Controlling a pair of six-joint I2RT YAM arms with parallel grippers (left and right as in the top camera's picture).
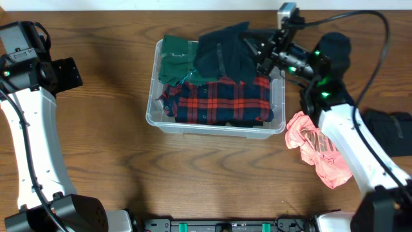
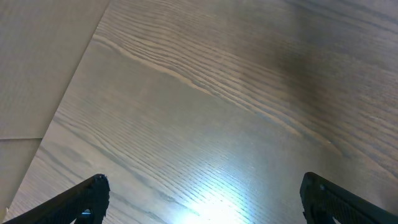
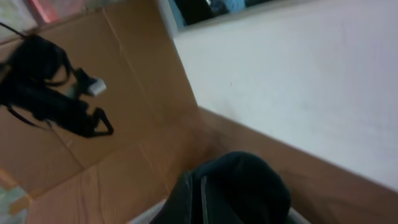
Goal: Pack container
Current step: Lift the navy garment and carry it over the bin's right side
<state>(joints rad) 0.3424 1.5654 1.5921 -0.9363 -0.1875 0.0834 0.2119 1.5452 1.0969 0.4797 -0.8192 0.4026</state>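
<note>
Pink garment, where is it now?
Overhead view: the pink garment lies on the table just right of the container, partly under the right arm.

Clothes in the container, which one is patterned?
The red plaid shirt along the near side of the container; the green garment and the dark navy garment behind it are plain.

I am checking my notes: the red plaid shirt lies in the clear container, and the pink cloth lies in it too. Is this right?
Not quite. The red plaid shirt lies in the container, but the pink cloth lies on the table outside it, as the overhead view shows.
</note>
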